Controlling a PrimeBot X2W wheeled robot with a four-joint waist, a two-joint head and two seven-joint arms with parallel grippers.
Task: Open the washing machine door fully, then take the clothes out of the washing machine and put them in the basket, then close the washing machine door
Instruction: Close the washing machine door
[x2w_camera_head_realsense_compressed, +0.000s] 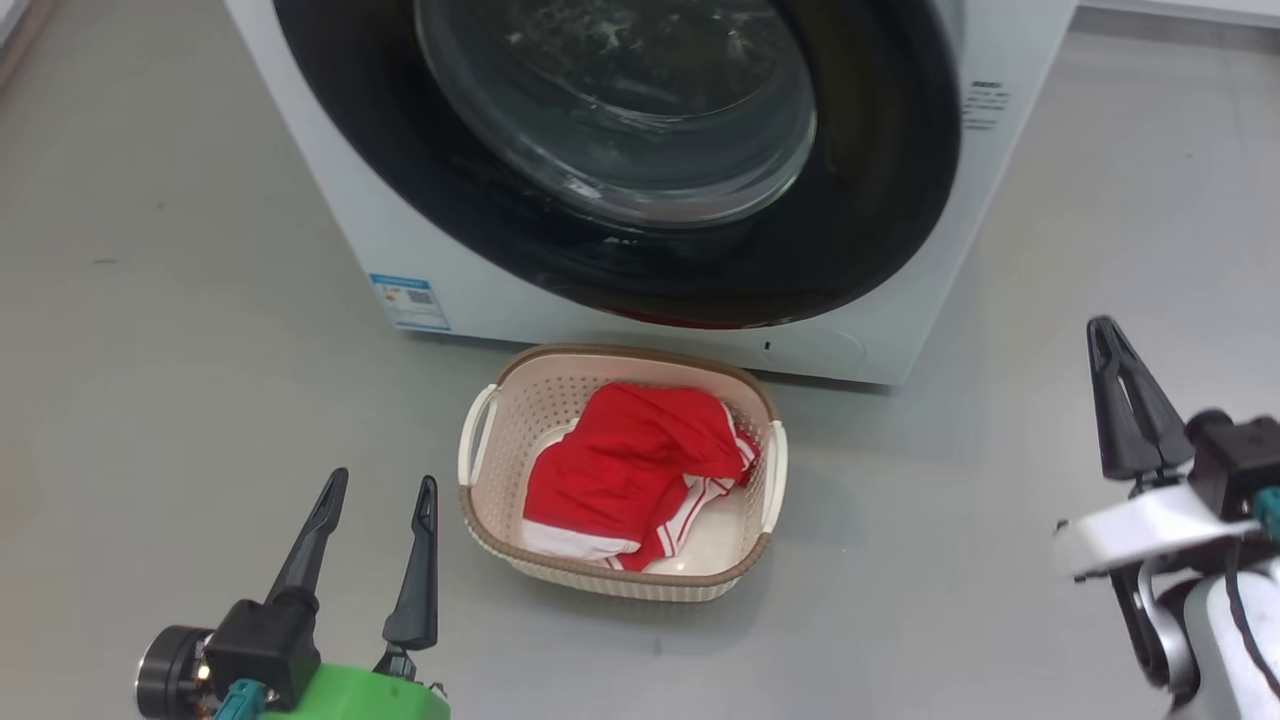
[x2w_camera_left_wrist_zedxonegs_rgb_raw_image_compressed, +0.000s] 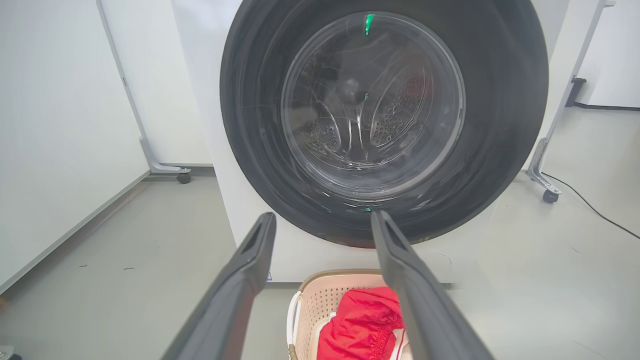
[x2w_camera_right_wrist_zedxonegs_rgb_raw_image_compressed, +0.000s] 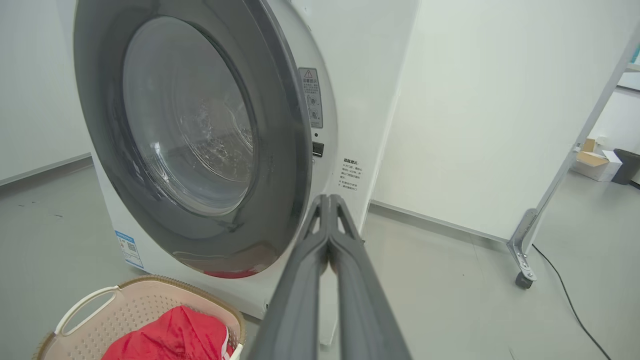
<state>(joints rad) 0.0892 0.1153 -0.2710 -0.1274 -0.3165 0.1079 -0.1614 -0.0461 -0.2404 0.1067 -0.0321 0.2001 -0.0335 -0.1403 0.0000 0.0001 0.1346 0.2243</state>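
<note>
Clothes (x2w_camera_head_realsense_compressed: 630, 470) lie bundled in the basket (x2w_camera_head_realsense_compressed: 600, 585), which sits on the floor ahead of and between our two grippers, nearer the left one and just to the right of its jaws. Our left gripper (x2w_camera_head_realsense_compressed: 382, 482) holds its jaws wide apart with nothing between them. In its wrist view the door (x2w_camera_head_realsense_compressed: 870, 200) stands straight ahead beyond the fingertips, and the basket shows low down beside the right-hand finger. Our right gripper (x2w_camera_head_realsense_compressed: 1103, 335) has its jaws pressed together on nothing. It hangs to the right of the basket, well apart from it, with the door's outer edge ahead and to the left of its tips. We judge the first two parts of the task done: the drum seen through the glass looks bare, and the red smear on the door's lower rim reads as a reflection of the clothes below. The door still stands ajar at the front of the washer (x2w_camera_head_realsense_compressed: 420, 260), so the closing is not yet done. From the right wrist view we can tell that the latch has not caught, as a gap remains at the edge nearest those jaws. What is left is to push the door shut.
</note>
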